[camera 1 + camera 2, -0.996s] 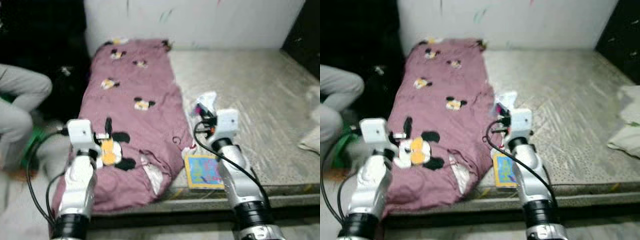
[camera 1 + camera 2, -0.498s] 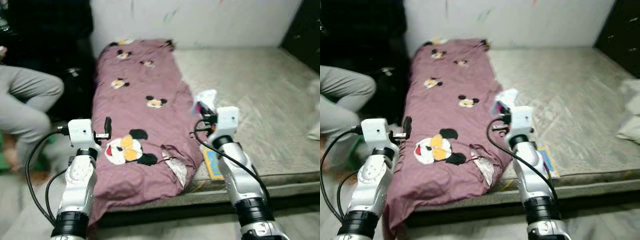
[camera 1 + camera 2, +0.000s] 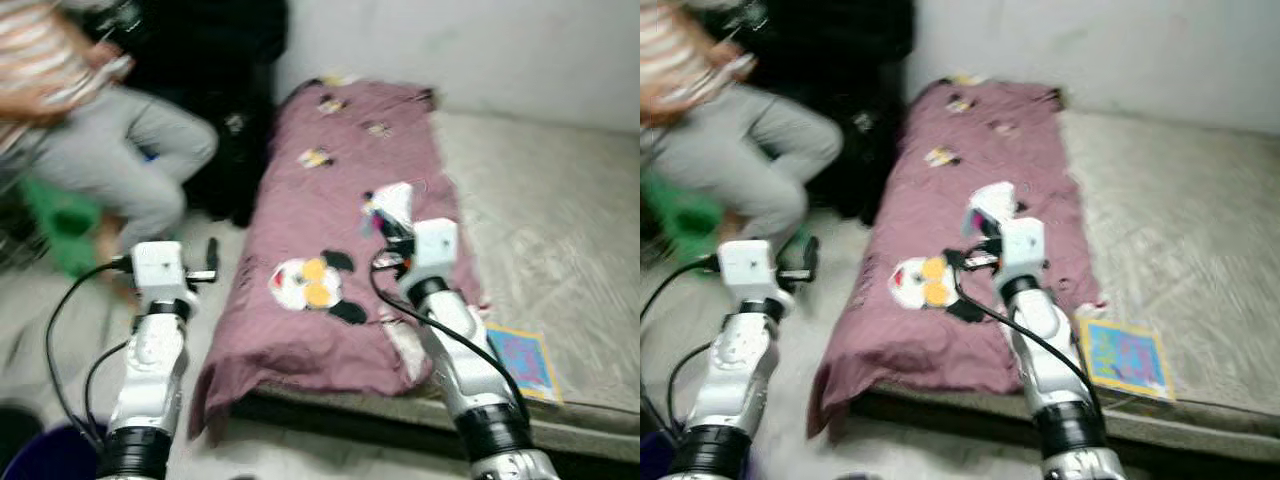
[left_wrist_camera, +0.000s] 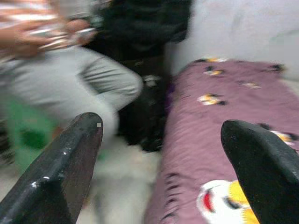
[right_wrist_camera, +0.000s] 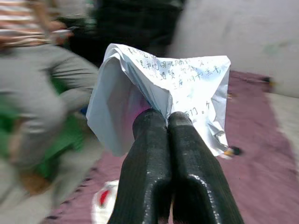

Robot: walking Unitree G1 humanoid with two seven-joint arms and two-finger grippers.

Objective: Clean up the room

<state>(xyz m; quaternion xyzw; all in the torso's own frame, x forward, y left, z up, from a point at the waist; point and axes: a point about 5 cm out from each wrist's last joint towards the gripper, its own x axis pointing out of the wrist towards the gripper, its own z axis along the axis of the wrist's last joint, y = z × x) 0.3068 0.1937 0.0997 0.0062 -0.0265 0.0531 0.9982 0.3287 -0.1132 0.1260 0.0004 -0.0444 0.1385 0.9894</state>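
Paper (image 5: 163, 88), a crumpled white sheet with handwriting, is pinched between the clenched black fingers (image 5: 187, 186) of the right gripper (image 3: 392, 222), held up over the purple blanket (image 3: 340, 180) near its middle. At 5 o'clock from that gripper a colourful booklet (image 3: 522, 360) lies flat on the grey mattress (image 3: 560, 220), close to the front edge, its near corner slightly overhanging. The blanket's lower edge droops over the mattress front toward the floor (image 3: 790, 440). The left gripper (image 3: 210, 262) hovers with fingers spread wide and nothing between them, over the strip of floor beside the bed. At 11 o'clock a seated person (image 3: 120, 130) in grey trousers narrows that strip; their upper body is cut off and blurred. A dark blue object (image 3: 40, 455) at 7 o'clock is too cropped to identify.
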